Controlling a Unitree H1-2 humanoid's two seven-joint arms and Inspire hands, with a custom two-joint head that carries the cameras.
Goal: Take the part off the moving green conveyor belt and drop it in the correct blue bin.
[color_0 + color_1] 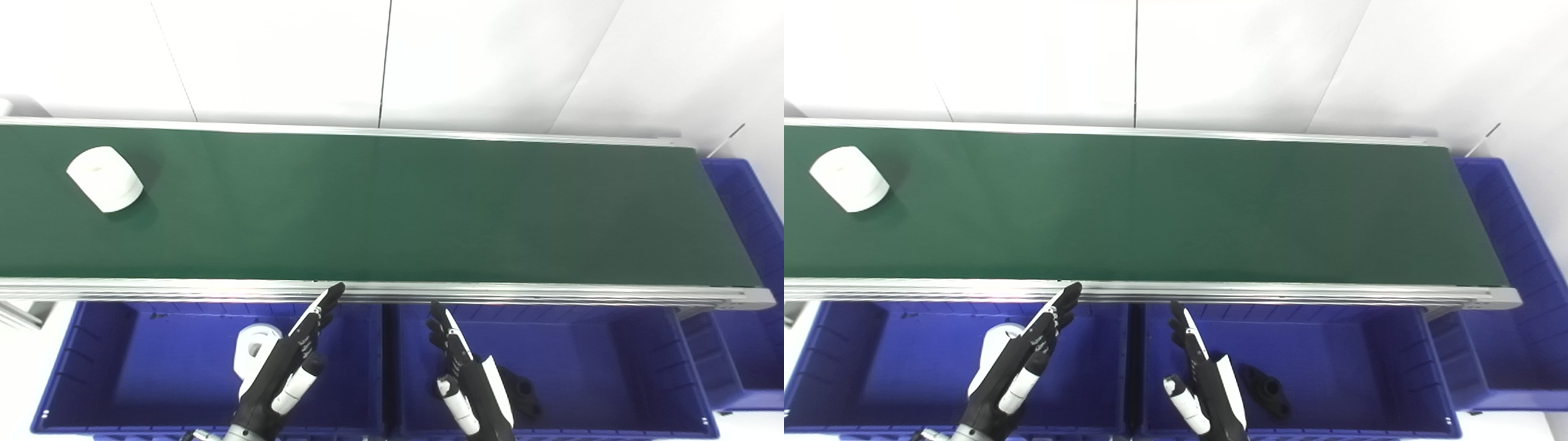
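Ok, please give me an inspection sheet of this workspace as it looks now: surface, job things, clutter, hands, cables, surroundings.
Surface: long green conveyor belt with silver metal rails, bare except for one part.
Job's things: white plastic cylindrical part lying on the belt at far left; left blue plastic bin holds a white part; middle blue plastic bin holds a black part; a third blue bin at the belt's right end, contents not visible.
Clutter: nothing seen.
Hands: left robot hand open over the left bin; right robot hand open over the middle bin; both empty.
Cables: nothing seen.
Surroundings: white wall panels behind the belt.
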